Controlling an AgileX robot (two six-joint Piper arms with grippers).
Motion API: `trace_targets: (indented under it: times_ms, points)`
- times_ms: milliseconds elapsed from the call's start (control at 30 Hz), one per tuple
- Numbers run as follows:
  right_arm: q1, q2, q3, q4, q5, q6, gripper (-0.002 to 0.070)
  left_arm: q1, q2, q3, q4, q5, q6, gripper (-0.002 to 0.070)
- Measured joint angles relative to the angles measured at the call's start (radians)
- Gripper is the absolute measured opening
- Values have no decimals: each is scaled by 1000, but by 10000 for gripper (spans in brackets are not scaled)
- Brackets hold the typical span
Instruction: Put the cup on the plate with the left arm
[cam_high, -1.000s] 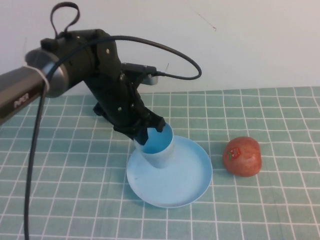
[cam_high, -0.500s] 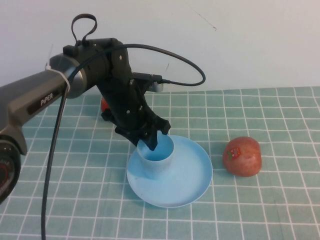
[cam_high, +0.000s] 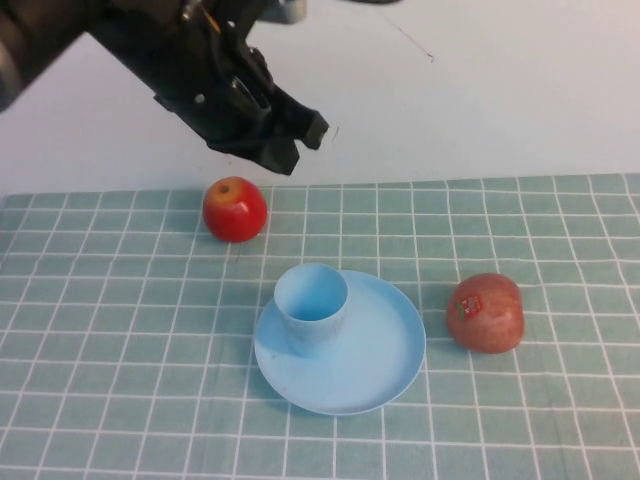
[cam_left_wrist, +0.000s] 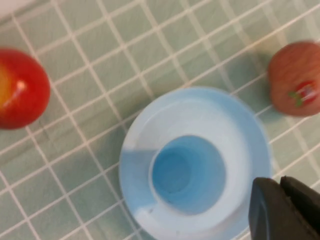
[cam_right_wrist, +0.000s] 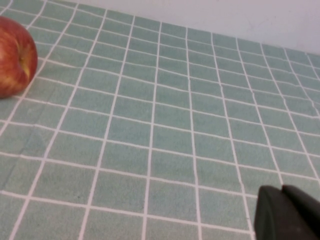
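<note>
The light blue cup (cam_high: 311, 305) stands upright on the left part of the light blue plate (cam_high: 378, 352). My left gripper (cam_high: 300, 142) hangs high above the table, behind and to the left of the cup, holding nothing. In the left wrist view the cup (cam_left_wrist: 187, 175) and the plate (cam_left_wrist: 235, 132) lie below the left gripper (cam_left_wrist: 281, 186), whose fingers are pressed together. My right gripper (cam_right_wrist: 283, 194) shows only in the right wrist view, shut and empty over bare cloth.
A red and yellow apple (cam_high: 235, 208) sits behind and left of the plate. A reddish apple with a sticker (cam_high: 485, 312) sits right of the plate. A green checked cloth (cam_high: 120, 400) covers the table. The right wrist view shows an apple (cam_right_wrist: 15, 55).
My left gripper has let go of the cup and risen up and back from the plate. The cup stays on the plate. The red and yellow apple is now uncovered.
</note>
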Motion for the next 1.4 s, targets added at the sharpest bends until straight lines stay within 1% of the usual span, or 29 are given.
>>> trace_targets:
  times_ms: [100,200,467,567,667,767,867,1000,1167,1300,1400]
  points:
    - [0,0,0,0,0,0,-2,0,-115,77,-37,-62,8,6]
    - [0,0,0,0,0,0,-2,0,-237,205,-57,-141,14,4]
    - [0,0,0,0,0,0,-2,0,-602,679,-92,-300,16,2]
    - [0,0,0,0,0,0,-2,0,-747,835,-112,-344,16,2]
    - [0,0,0,0,0,0,-2,0,-879,945,-112,-386,16,2]
    - [0,0,0,0,0,0,-2,0,-999,984,-121,-384,14,2]
    - [0,0,0,0,0,0,-2,0,-1079,991,-130,-343,-45,2]
    - [0,0,0,0,0,0,-2,0,-1155,995,-145,-257,-87,2]
    - [0,0,0,0,0,0,-2,0,-1202,995,-142,-160,-93,2]
    - [0,0,0,0,0,0,-2,0,-1213,997,-74,-130,-93,2]
    - [0,0,0,0,0,0,-2,18,-1233,1017,-2,-178,-100,2]
